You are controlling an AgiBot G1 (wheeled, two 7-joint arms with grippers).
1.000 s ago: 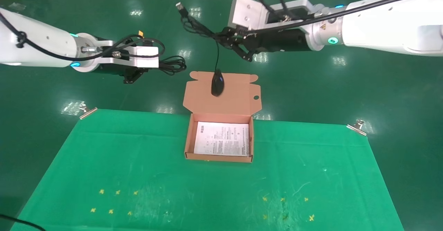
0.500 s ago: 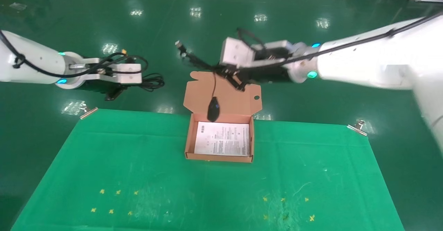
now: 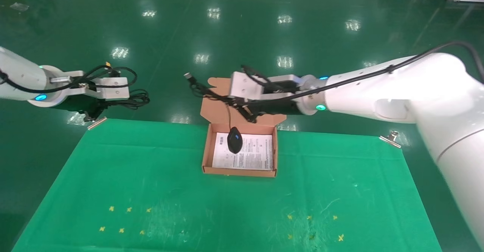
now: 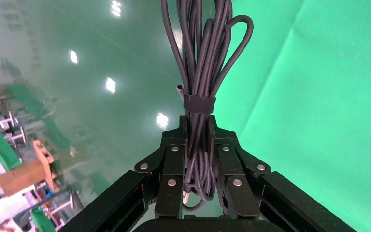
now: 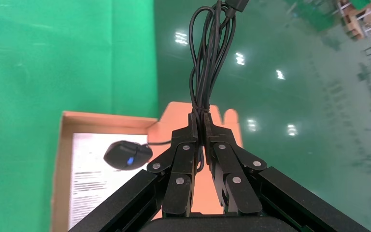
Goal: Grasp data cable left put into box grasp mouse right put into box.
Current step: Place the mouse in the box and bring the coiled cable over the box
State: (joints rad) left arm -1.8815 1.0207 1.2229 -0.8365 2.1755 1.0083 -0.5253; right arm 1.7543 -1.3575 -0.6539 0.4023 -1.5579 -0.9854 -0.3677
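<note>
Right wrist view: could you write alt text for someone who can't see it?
The right gripper pinches a bundle of the mouse's thin black cord, fingers shut. Beyond, the black mouse hangs over the printed sheet in the open cardboard box.

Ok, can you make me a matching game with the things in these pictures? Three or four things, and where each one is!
Things:
1. mouse
2. data cable
3. box
4. mouse's cord

Places:
A. open, on the green cloth
B. pinched in the right gripper
C. over the white sheet in the box
D. clamped in the left gripper, off to the left

Pairs: 1-C, 2-D, 3-A, 4-B
</note>
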